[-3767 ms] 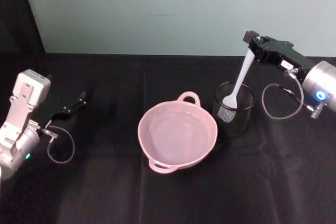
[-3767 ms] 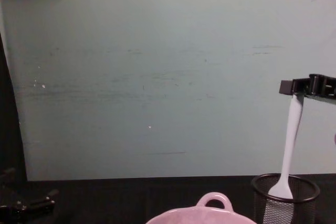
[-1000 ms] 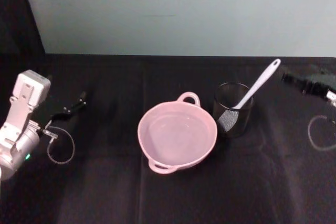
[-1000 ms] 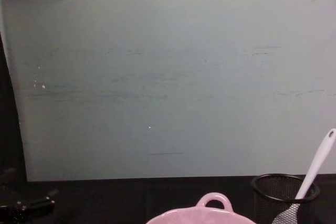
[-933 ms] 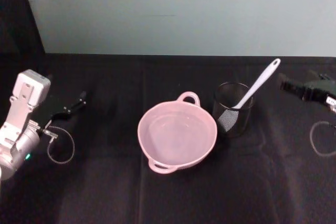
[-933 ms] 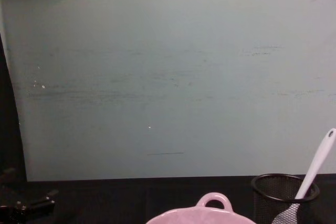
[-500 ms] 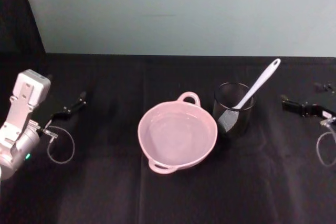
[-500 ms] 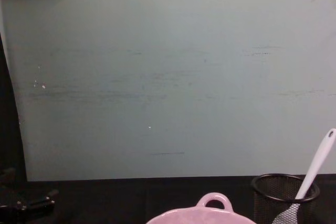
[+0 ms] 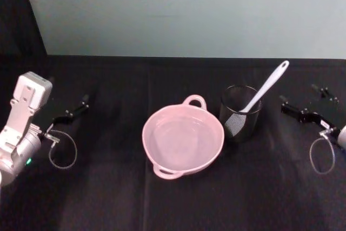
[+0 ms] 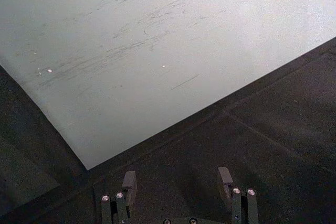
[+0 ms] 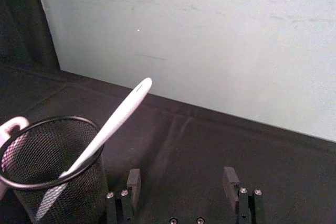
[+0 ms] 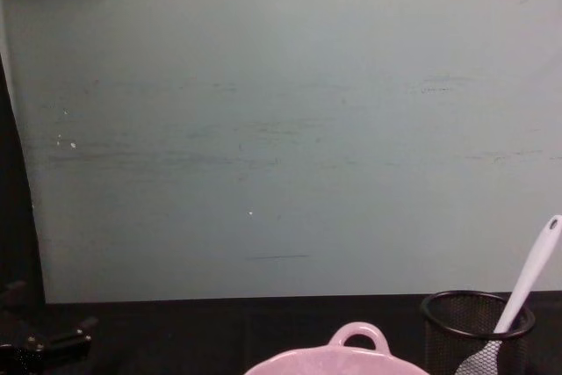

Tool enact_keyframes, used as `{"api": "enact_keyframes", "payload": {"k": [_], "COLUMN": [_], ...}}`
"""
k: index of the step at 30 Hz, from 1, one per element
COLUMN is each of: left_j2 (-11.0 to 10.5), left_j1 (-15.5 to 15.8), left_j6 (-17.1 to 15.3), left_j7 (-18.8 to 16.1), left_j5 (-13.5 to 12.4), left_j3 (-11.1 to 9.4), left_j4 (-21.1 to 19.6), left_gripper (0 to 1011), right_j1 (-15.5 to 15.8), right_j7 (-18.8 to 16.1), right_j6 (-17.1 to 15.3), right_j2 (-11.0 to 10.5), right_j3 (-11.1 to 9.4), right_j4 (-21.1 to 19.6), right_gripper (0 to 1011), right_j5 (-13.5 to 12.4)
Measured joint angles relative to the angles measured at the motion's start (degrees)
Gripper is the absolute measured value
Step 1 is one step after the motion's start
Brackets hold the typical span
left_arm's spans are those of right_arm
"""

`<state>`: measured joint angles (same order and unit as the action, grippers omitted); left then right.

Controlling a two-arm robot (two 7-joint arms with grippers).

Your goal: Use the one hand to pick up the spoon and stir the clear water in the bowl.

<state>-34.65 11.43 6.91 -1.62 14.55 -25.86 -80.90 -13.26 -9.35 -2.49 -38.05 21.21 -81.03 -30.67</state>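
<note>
The pale pink bowl [image 9: 183,140] sits mid-table, its loop handle [image 12: 358,338] toward the wall; clear water seems to lie inside. The white spoon [image 9: 264,88] stands head-down in the black mesh cup [image 9: 240,113] just right of the bowl, its handle leaning up and right; it also shows as the spoon [image 11: 116,123] in the cup [image 11: 50,169], and as the spoon [image 12: 527,274]. My right gripper [image 9: 298,94] hovers low, right of the cup, open and holding nothing [image 11: 181,182]. My left gripper [image 9: 70,105] rests open at the far left [image 10: 177,182].
A black cloth covers the table [image 9: 178,204]. A pale green wall [image 12: 281,129] stands right behind it. Grey cable loops hang by each wrist [image 9: 323,155]. Bare cloth lies in front of the bowl and between the bowl and the left arm.
The right gripper has let go of the spoon, which now leans right in the mesh cup. That gripper drew back right, lowered, then crept slightly toward the cup. The left arm stayed put.
</note>
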Motion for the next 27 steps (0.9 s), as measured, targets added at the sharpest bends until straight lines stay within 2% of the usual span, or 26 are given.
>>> {"api": "enact_keyframes", "payload": {"k": [6, 10, 27], "left_j2": [0.0, 0.0, 0.0], "left_j1": [0.0, 0.0, 0.0], "left_j6": [0.0, 0.0, 0.0], "left_j7": [0.0, 0.0, 0.0], "left_j5": [0.0, 0.0, 0.0], "left_j3": [-0.01, -0.01, 0.0], "left_j4": [0.0, 0.0, 0.0], "left_gripper": [1011, 1011, 1011], "right_j1": [0.0, -0.27, -0.23], "right_j7": [-2.44, -3.25, -3.22], "right_j6": [0.63, -0.44, 0.02], "right_j2": [1.4, 1.58, 1.6], "right_j3": [-0.35, -0.24, -0.22], "right_j4": [2.61, 2.92, 3.0], "right_gripper": [1002, 1003, 1003], "right_j5": [-0.69, -0.15, -0.21]}}
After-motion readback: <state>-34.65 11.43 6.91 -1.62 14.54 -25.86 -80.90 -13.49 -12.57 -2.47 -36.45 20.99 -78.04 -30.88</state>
